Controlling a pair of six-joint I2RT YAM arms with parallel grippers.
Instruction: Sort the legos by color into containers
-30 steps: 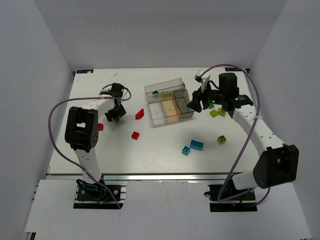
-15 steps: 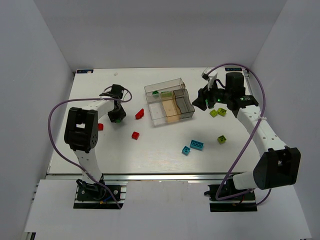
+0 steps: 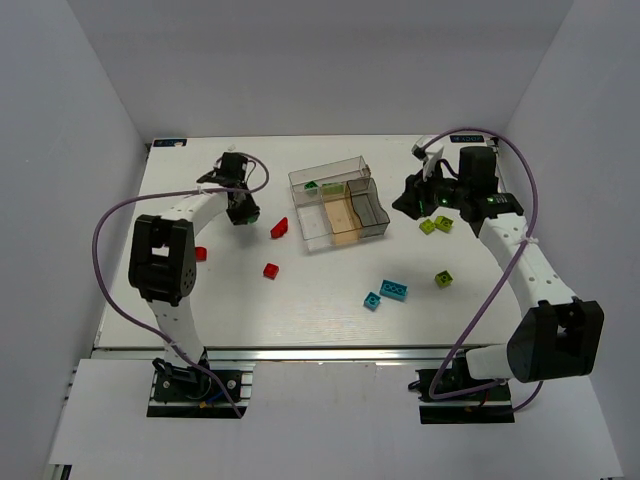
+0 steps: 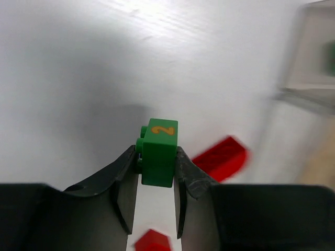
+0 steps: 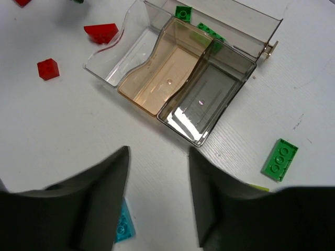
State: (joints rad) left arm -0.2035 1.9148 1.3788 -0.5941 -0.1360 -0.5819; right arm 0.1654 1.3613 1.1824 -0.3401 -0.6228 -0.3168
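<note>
My left gripper point(image 3: 243, 208) is shut on a dark green brick point(image 4: 158, 151) with an orange "2" on it and holds it above the table, left of the containers point(image 3: 340, 205). My right gripper point(image 3: 410, 196) is open and empty just right of the containers, above the table point(image 5: 158, 157). The joined bins show in the right wrist view: clear point(image 5: 125, 52), tan point(image 5: 167, 73), smoky point(image 5: 209, 99). The larger back bin holds two green bricks. Loose red bricks point(image 3: 279, 228) point(image 3: 270, 270) point(image 3: 200, 253) lie to the left.
Two cyan bricks point(image 3: 393, 290) point(image 3: 371, 300) lie in front of the containers. Lime bricks point(image 3: 435, 225) point(image 3: 443, 279) lie to the right, near my right arm. A red wedge point(image 4: 220, 158) lies to the right of my left gripper. White walls close in the table.
My left gripper has carried the green brick away from the near-left area toward the table's far side. My right gripper has drawn back to the right, away from the containers.
</note>
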